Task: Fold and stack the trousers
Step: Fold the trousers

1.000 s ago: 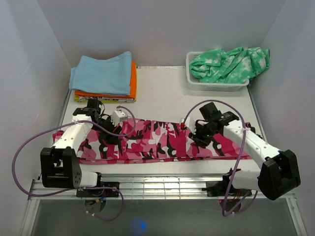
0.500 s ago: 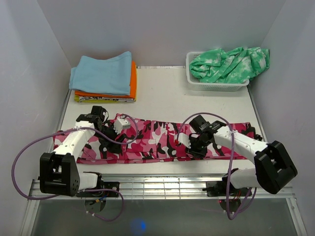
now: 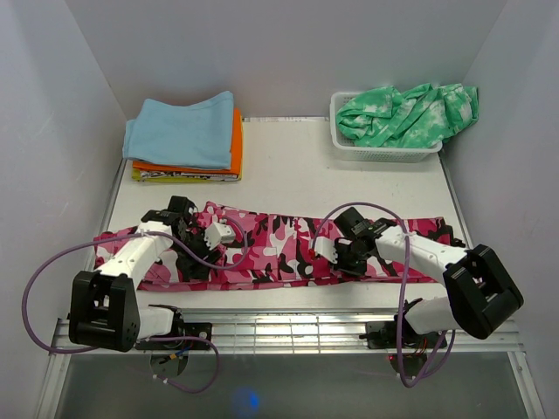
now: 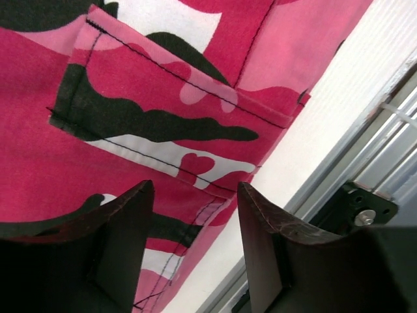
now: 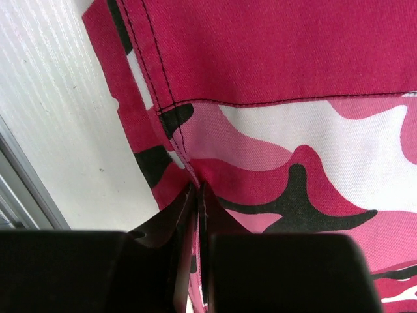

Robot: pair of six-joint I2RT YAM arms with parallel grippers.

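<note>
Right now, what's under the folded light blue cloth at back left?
Under the folded light blue cloth lies a folded orange cloth, with a yellow patterned piece at the bottom. Only their near and right edges show; anything else in the stack is covered.

Lit brightly and evenly from overhead. Cast faint, soft shadows on the tabletop (image 3: 297, 166). Rendered stitching on the trousers (image 4: 130, 78) crisp in both wrist views, but showed the left end effector (image 4: 195, 189) dark.

A white table (image 3: 288, 175) fills the middle of the frame. Plain pale walls (image 3: 279, 44) close it in at the back, left and right. A ribbed metal rail (image 3: 288, 327) runs along its lower edge. The light is soft and even.
</note>
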